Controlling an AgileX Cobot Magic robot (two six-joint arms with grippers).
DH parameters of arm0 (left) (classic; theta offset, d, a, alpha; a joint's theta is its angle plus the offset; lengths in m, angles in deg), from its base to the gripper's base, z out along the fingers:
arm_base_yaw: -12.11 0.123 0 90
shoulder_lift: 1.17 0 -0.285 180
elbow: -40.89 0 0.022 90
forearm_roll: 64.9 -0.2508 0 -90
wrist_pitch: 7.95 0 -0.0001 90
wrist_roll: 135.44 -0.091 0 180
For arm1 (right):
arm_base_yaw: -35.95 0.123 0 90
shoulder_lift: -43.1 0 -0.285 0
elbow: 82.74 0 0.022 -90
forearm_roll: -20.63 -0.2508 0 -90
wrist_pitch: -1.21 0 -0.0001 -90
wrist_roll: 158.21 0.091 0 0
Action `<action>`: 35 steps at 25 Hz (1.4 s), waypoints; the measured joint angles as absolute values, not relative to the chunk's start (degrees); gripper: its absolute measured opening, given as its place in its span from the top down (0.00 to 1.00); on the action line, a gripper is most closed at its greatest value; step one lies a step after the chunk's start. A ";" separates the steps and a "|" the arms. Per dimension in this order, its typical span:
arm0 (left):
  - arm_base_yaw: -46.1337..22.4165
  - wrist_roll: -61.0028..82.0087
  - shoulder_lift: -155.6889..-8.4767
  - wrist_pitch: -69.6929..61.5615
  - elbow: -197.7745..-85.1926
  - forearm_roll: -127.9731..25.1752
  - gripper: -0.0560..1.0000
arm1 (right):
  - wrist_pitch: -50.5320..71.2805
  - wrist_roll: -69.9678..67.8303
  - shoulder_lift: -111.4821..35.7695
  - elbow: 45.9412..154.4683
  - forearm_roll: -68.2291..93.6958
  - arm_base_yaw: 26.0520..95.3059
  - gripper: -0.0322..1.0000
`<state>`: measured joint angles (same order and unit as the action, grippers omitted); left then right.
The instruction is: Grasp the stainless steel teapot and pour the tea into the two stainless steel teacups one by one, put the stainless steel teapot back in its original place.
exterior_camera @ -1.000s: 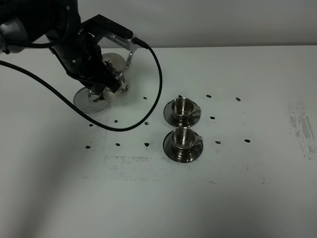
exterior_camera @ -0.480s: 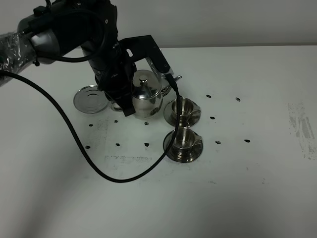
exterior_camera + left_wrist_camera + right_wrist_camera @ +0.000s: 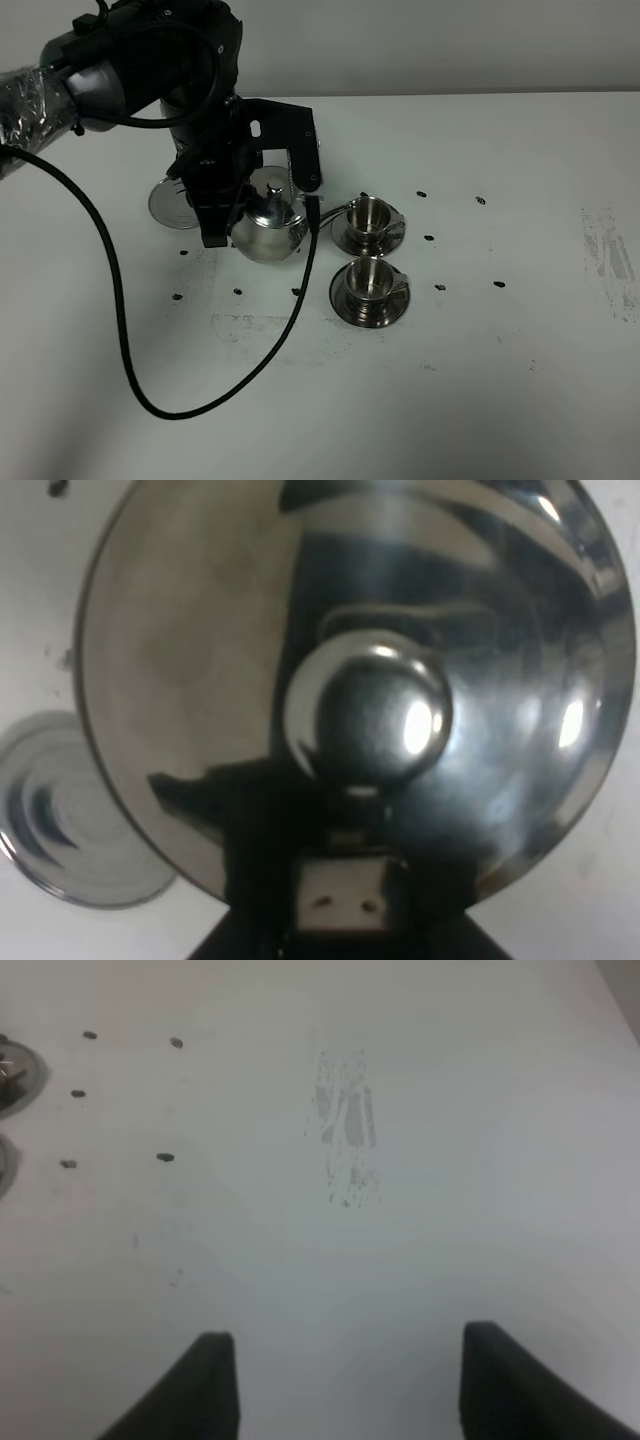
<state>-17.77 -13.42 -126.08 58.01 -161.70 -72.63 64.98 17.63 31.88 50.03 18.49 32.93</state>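
The stainless steel teapot [image 3: 265,226] hangs above the table just left of the two stainless steel teacups, and my left gripper [image 3: 222,214] is shut on its handle side. It leans toward the far teacup [image 3: 368,220], its spout close to that cup's rim. The near teacup [image 3: 369,284] stands on its saucer in front. In the left wrist view the domed lid [image 3: 200,680] and its knob [image 3: 366,718] fill the frame. No tea shows. My right gripper [image 3: 345,1390] is open over bare table, far right of the cups.
An empty round steel saucer [image 3: 176,205] lies left of the pot, also seen as the saucer [image 3: 70,830] under it. The arm's black cable [image 3: 120,330] loops over the front left table. Small dark marks dot the white table [image 3: 520,380].
The left arm lifted the teapot off the left saucer and carried it right to the cups. In the last half second it turned at the same height and leaned toward the far cup.
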 joint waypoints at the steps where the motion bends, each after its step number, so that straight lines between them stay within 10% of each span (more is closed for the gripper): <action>1: -17.91 -15.27 -126.08 58.05 -161.70 -73.05 0.78 | 64.98 17.63 31.88 50.03 18.49 32.93 0.51; 35: -25.68 -21.62 -130.73 55.29 -161.70 -90.30 0.78 | 64.98 17.63 31.88 50.03 18.49 32.93 0.51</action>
